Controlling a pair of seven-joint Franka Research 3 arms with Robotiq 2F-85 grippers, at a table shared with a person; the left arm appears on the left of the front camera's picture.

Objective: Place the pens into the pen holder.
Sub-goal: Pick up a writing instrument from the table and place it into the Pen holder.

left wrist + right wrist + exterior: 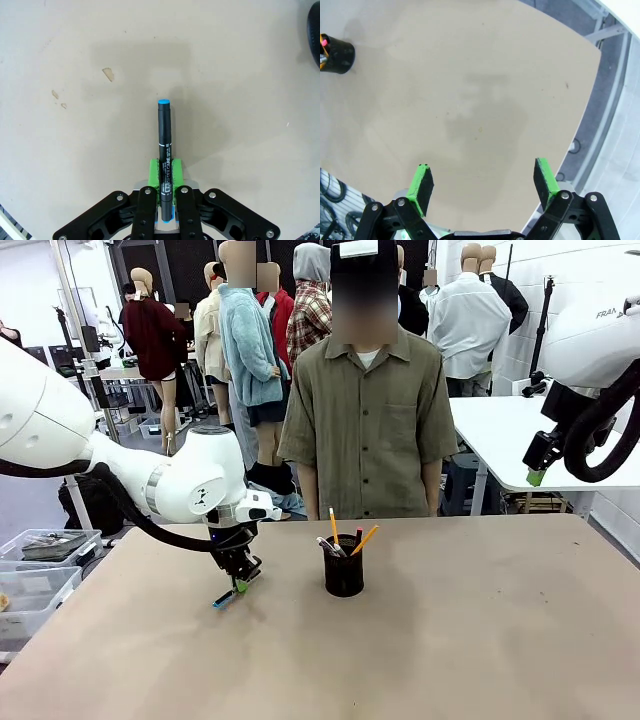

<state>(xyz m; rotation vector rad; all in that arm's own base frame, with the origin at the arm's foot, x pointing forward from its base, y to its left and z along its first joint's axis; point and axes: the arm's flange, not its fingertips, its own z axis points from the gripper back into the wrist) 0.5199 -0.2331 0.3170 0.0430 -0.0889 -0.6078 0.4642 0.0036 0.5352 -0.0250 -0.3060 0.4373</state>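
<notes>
A dark pen with a blue tip [164, 140] lies pinched between the green pads of my left gripper [165, 167], which is shut on it down at the table. From the front, that left gripper [238, 583] sits low on the table's left-middle, the pen's blue end [222, 600] poking out toward me. The black mesh pen holder [343, 567] stands at the table's middle with yellow-orange pencils [334, 526] and other pens in it. My right gripper [484, 182] hangs open high over the table's right side; the pen holder [336, 56] shows far off at its upper left.
A person in an olive shirt [366, 420] stands behind the far edge. Clear plastic bins [40, 570] sit off the table's left side. A white table [520, 440] stands at the back right. Small chips [107, 74] mark the tabletop.
</notes>
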